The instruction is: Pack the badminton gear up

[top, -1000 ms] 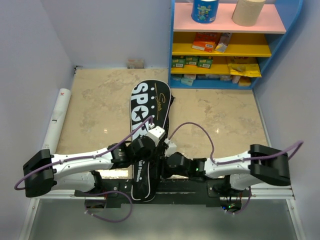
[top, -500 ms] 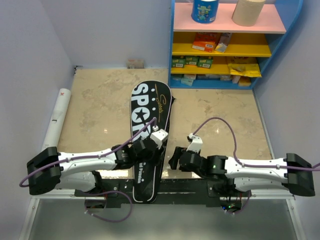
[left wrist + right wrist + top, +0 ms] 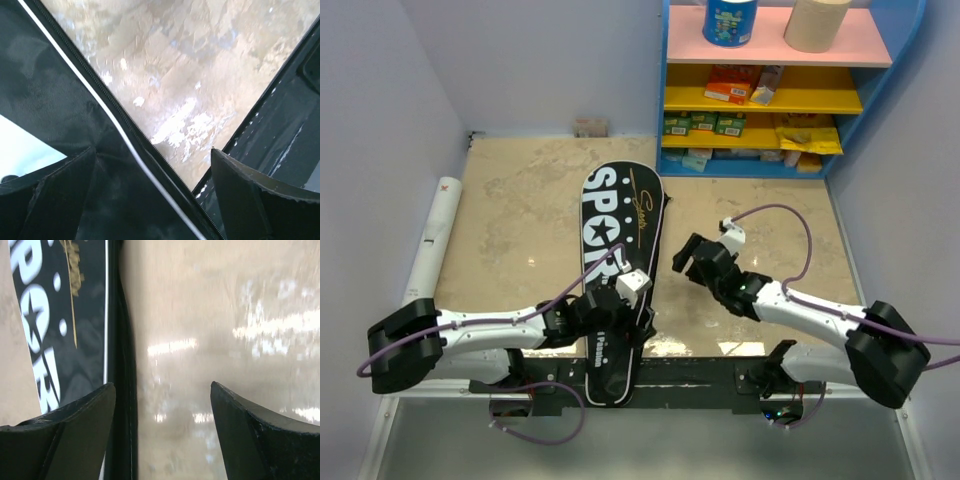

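Counting one black bag [image 3: 620, 215], one white tube [image 3: 435, 232] — left claw [image 3: 152, 150], right claw [image 3: 162, 385] both spread wide, empty.

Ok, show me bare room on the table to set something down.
Bare: the wide patch between tube and bag, and between bag and shelf, beyond the right arm. Crowded: the near edge, around the left arm and the bag's narrow end.

The beige table [image 3: 520, 200] bore the black bag [image 3: 620, 215] at frame centre and a white tube [image 3: 435, 235] at left.
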Motion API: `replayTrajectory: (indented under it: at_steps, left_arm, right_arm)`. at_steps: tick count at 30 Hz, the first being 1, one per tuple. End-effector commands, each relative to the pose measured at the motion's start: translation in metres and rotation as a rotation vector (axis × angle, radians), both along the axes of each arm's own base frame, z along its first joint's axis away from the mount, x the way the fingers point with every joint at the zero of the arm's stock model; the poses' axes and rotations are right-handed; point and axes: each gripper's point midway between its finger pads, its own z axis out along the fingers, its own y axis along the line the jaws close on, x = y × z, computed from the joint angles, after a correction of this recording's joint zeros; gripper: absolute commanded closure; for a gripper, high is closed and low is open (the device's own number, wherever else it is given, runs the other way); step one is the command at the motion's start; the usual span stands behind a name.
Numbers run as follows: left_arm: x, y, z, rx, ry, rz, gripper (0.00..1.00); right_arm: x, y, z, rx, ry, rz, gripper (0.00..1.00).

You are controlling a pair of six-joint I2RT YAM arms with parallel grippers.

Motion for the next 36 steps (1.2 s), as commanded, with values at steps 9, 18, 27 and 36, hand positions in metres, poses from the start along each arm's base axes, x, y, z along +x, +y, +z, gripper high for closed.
replayTrajectory:
  at_steps: [9,18,27,36]
  left_arm:
    - [-0.009,-0.006,-0.028,-0.045,0.038,-0.023,0.0]
    - [-0.009,-0.005,-0.001,-0.108,0.004,-0.03,0.0]
    - [-0.007,0.011,0.034,-0.159,-0.025,0.026,0.0]
    - [-0.008,0.018,0.036,-0.156,-0.013,0.051,0.0]
  right_arm:
    - [0.132,0.043,0.018,0.112,-0.114,0.137,0.23]
    - [0.18,0.072,-0.024,0.131,-0.03,0.202,0.28]
    - [0.2,0.078,-0.058,0.189,0.03,0.192,0.7]
    - [0.18,0.042,-0.047,0.17,0.011,0.084,1.0]
